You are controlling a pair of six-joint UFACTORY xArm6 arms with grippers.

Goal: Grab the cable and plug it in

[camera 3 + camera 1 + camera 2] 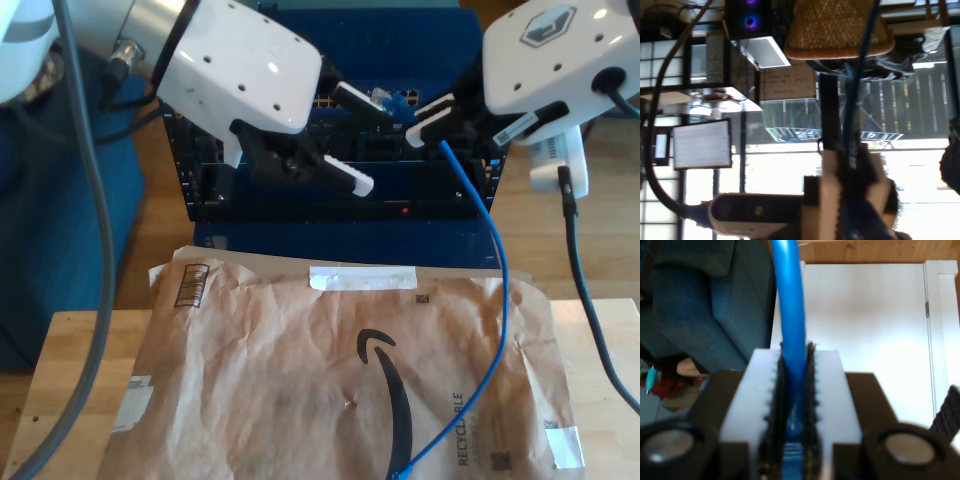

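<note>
Right at the lens, my second gripper (796,352) is shut tight on the cable (789,300), which runs straight out ahead. You can see the cable pass between the fingers of my first gripper (850,170) too, but I cannot tell if they squeeze it. An arm at the exterior view's right holds the plug (392,98) close to the rack (400,40), tip toward it. From there the cable hangs down to the paper's (250,380) near edge
</note>
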